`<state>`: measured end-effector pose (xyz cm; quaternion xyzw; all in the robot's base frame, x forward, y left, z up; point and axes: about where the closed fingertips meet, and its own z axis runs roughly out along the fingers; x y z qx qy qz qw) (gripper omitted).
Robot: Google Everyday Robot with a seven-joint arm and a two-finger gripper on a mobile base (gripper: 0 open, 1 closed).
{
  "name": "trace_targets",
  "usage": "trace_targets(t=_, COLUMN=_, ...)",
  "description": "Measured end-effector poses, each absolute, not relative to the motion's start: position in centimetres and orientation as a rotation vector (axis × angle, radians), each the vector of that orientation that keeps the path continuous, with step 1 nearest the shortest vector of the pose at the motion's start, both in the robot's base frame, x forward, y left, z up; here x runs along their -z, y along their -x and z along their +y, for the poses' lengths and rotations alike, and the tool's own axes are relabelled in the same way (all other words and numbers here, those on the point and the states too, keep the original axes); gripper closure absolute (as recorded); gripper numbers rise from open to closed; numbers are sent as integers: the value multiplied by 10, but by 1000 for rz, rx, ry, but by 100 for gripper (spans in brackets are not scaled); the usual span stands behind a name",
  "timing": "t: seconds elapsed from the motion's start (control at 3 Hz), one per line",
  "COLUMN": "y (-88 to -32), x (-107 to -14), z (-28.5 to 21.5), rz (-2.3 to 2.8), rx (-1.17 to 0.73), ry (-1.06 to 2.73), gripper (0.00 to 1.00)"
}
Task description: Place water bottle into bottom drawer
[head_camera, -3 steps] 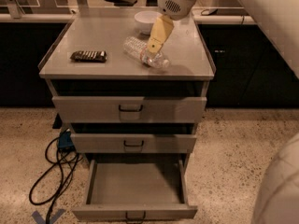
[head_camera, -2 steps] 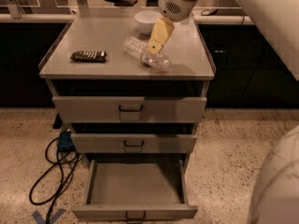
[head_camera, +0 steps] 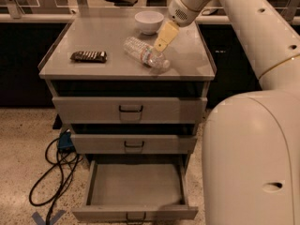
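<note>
Your gripper shifted down and sideways vs 1 s ago: your gripper sat tip-down at the water bottle, lying sideways on the cabinet top, long axis back-left to front-right, grip state unclear, w/ bottom drawer open below.

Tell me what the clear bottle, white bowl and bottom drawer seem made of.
The small clear ribbed water bottle: thin glossy plastic, see-through with ridges. The round white bowl: glazed ceramic or plastic, smooth sheen only. The open grey bottom drawer: likely matte painted sheet metal, thin walls. The tool hangs over the bottle.
</note>
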<state>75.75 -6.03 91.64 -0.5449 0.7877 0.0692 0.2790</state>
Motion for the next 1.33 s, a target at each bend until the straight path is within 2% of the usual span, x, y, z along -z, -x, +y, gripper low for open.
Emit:
trace_targets(t=0.67, y=-763, x=-908, z=-60, rz=2122, rx=-207, ry=1467, gripper=0)
trace_targets(t=1.33, y=-788, x=-843, z=-36, rz=2177, rx=-333, ry=1520, gripper=0)
